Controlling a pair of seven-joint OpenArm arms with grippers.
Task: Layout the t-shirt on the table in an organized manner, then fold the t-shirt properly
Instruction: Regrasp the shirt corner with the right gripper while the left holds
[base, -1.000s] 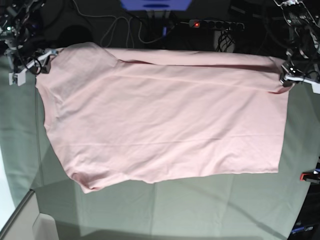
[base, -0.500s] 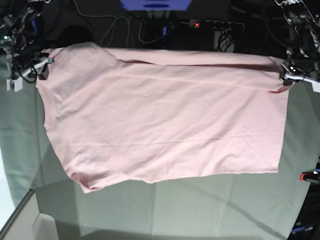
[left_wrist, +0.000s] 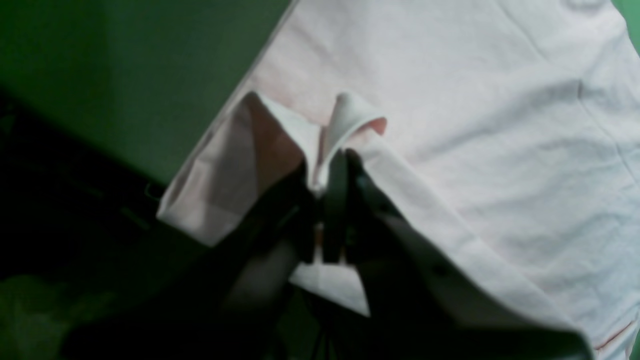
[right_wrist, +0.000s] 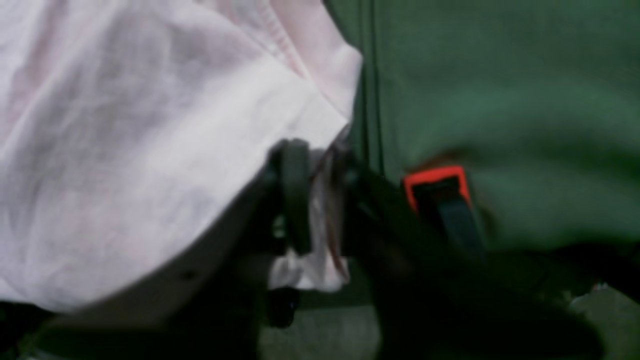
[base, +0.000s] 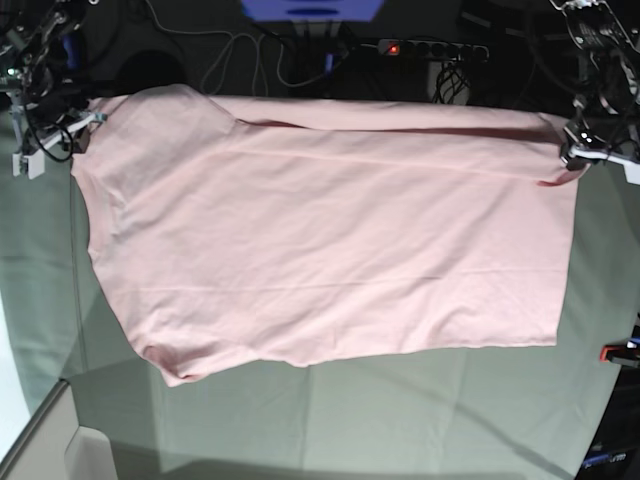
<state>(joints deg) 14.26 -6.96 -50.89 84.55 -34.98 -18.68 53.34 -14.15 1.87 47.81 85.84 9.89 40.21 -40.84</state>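
Right gripper, at the base view's left, pinches the pink t-shirt at its far corner; left gripper, opposite, clamps the other far corner, likely to pull the far edge taut. Plain side up, the shirt lies flat on the grey-green table. The wrist views show fabric bunched between closed jaws and a red clamp.

Right wrist view is partly blurred, but the right gripper and the clamp beside it can still be made out. Dark fingers hide the pinched shirt fold. Shirt lettering unseen.
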